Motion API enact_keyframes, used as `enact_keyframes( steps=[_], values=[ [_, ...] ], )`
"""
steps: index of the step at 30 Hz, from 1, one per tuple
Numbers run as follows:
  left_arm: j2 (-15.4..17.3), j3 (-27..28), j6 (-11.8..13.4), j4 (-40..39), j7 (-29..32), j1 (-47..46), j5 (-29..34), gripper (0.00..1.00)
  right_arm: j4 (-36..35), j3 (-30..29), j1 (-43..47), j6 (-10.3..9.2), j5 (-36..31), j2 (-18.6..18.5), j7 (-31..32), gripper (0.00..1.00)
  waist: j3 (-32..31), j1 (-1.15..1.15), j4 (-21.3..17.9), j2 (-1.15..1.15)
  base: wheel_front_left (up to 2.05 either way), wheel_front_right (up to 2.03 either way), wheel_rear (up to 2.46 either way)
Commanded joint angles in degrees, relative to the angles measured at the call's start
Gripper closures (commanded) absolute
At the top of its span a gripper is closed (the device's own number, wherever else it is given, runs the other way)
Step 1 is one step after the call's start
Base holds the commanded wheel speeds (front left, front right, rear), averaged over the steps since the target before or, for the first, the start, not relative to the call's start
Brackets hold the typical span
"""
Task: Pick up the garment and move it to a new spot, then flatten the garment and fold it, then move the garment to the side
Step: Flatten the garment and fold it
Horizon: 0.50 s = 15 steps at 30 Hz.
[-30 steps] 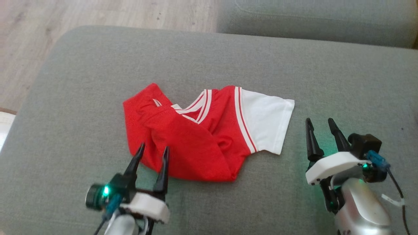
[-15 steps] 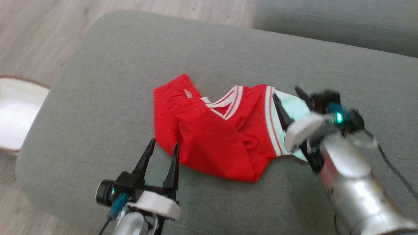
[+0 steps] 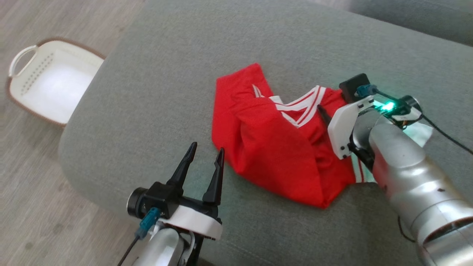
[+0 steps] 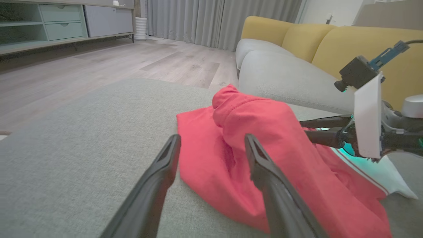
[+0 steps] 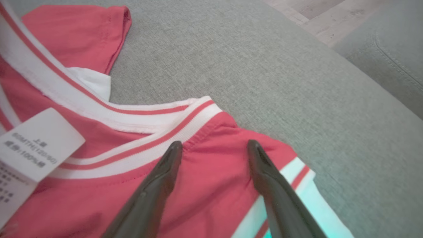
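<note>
A red garment (image 3: 273, 147) with white-striped collar and white sleeve lies crumpled on the grey sofa cushion (image 3: 166, 74). My left gripper (image 3: 207, 149) stands open at the garment's near left edge, well above the cushion. In the left wrist view the left gripper (image 4: 212, 138) points at a raised red fold of the garment (image 4: 264, 132). My right gripper (image 3: 329, 111) is open over the garment's right shoulder, with the arm covering most of the white sleeve. In the right wrist view the right gripper (image 5: 214, 144) straddles red cloth just below the striped collar (image 5: 138, 132), nothing pinched.
A white laundry basket (image 3: 22, 55) with a brown rim stands on the wooden floor left of the cushion. A white care label (image 5: 36, 145) shows inside the collar. Yellow and grey sofa cushions (image 4: 297, 36) rise beyond the garment.
The head camera has swung, bringing the basket into view. My right gripper has moved from the bare cushion right of the garment onto its right shoulder. The left gripper stays by the near left edge.
</note>
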Motion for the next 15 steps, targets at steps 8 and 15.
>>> enact_keyframes(
  steps=[8,15],
  values=[
    [0.43,0.62,0.73,-1.96,-0.29,-2.61,-1.05,0.00,2.38,5.58,-3.10,-0.05,3.95,-2.88,5.08,0.18,1.81,-0.01,1.75,0.00,0.00,0.00,0.00],
    [0.42,1.33,0.97,-1.97,-0.29,-2.73,-0.92,0.00,3.34,2.93,-5.24,-0.05,6.74,-7.06,0.59,1.00,2.37,-0.01,0.58,0.00,0.00,0.00,0.00]
  ],
)
